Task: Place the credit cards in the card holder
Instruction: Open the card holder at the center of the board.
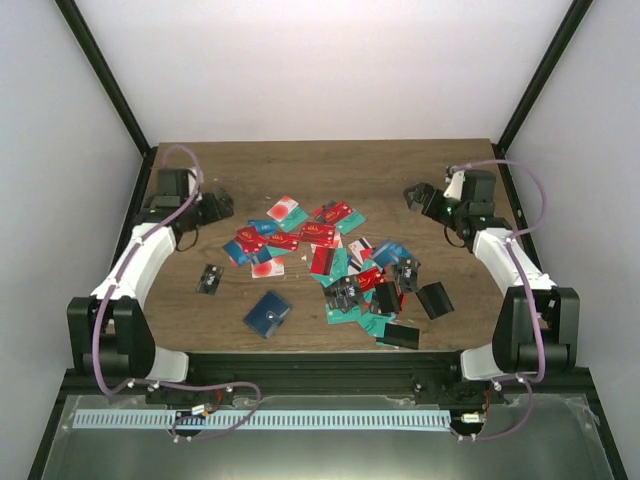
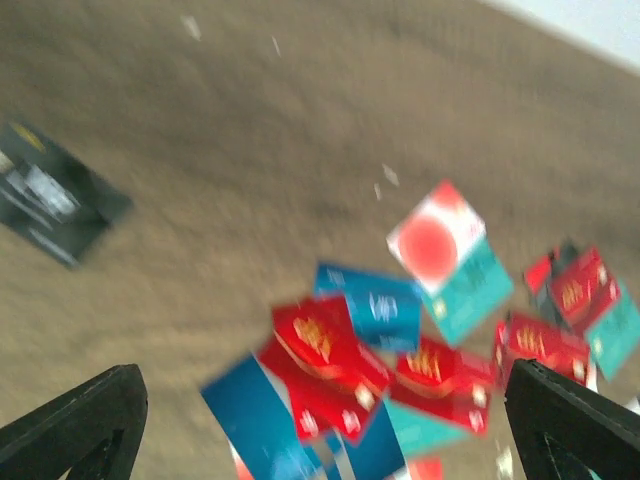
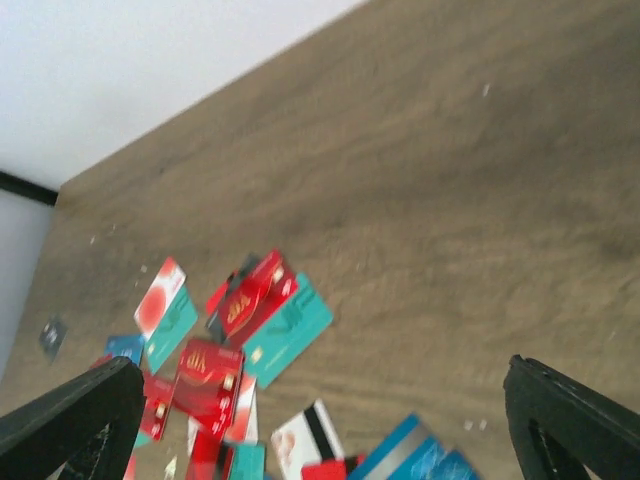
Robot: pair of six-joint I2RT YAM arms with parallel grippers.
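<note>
Red, teal credit cards (image 1: pixel 318 232); navy card holder (image 1: pixel 268 314); left tool (image 1: pixel 218 206), right tool (image 1: pixel 418 196) released

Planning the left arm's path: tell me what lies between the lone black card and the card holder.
Nothing: the top view shows bare tabletop between the black card and the card holder.

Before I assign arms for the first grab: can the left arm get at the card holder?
Probably yes: the card holder lies alone, uncovered, on the left arm's side, and the left pincer is open, empty.
</note>
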